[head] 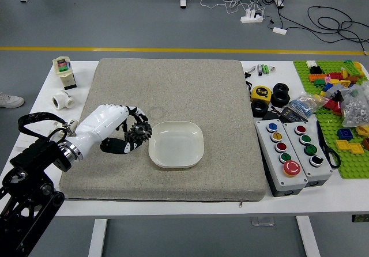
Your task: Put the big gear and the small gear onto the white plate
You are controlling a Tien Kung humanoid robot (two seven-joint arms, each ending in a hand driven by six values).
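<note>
Just left of the white plate (176,145), we have our left hand (109,120) reaching in, its black fingers (114,146) closed around the big gear (139,132). The gear sits at their tips, with some fingers over its far side and one dark digit on its near side. Its toothed edge meets the plate's left rim in our view, though we cannot tell whether it touches or hangs above. We cannot make out the small gear. Beneath the plate lies a grey mat (230,95), spread on our white tabletop (311,202). Right of the plate we see two button boxes (282,158); farther off, beyond and right of it, are a yellow tape measure (261,93) and black rings (281,94). Well left of the plate and beyond it stands a white pipe fitting (63,100).
</note>
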